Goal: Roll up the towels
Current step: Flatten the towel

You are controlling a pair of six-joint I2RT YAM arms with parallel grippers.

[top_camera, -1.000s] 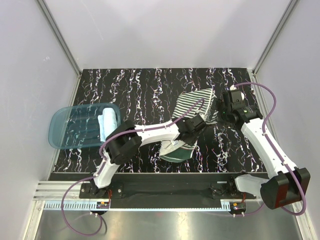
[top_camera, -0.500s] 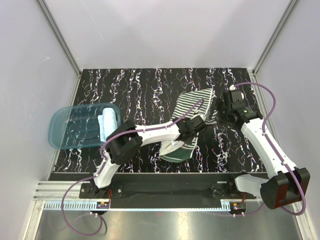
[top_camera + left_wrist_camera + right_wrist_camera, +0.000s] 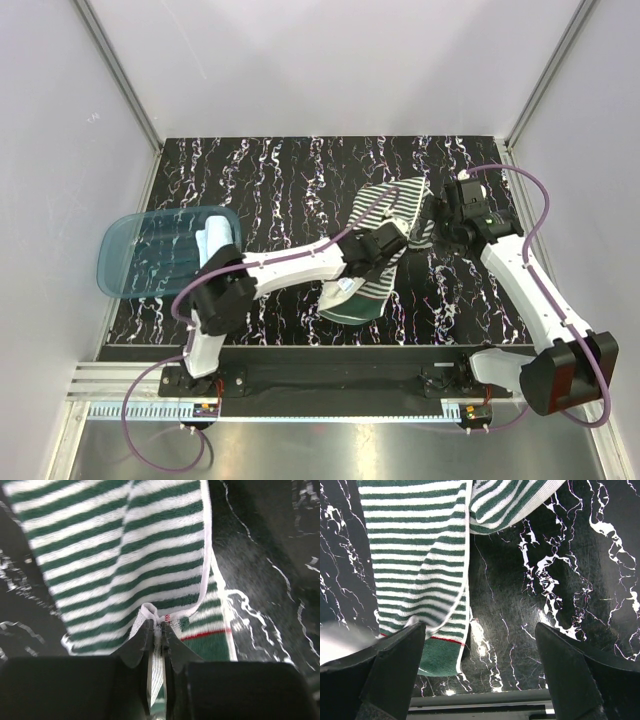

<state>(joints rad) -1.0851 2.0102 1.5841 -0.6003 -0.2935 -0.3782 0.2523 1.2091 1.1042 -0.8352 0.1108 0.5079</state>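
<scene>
Your left pincer (image 3: 157, 630) is all but shut, and the wrist view shows its fingers nipping the white hem of the striped towel (image 3: 115, 545), which spreads from the pinch toward 12 o'clock in that view. A green band with a red line lies just toward 4 o'clock of the pinch. Seen from above, that towel (image 3: 392, 200) lies a little toward 3 o'clock of the middle of the bench (image 3: 280, 170). It runs from a dark green end at 6 o'clock to a striped end at 1 o'clock, and your left arm crosses over its middle. Your right pincer (image 3: 480, 627) stands wide apart with nothing between its fingers. It sits at the 3 o'clock side of the towel's far end (image 3: 440, 220), with the striped cloth at 11 o'clock in its own view. The blue towel (image 3: 213, 245) lies inside the tub (image 3: 115, 265), against its 3 o'clock wall, at the bench's 9 o'clock edge.
</scene>
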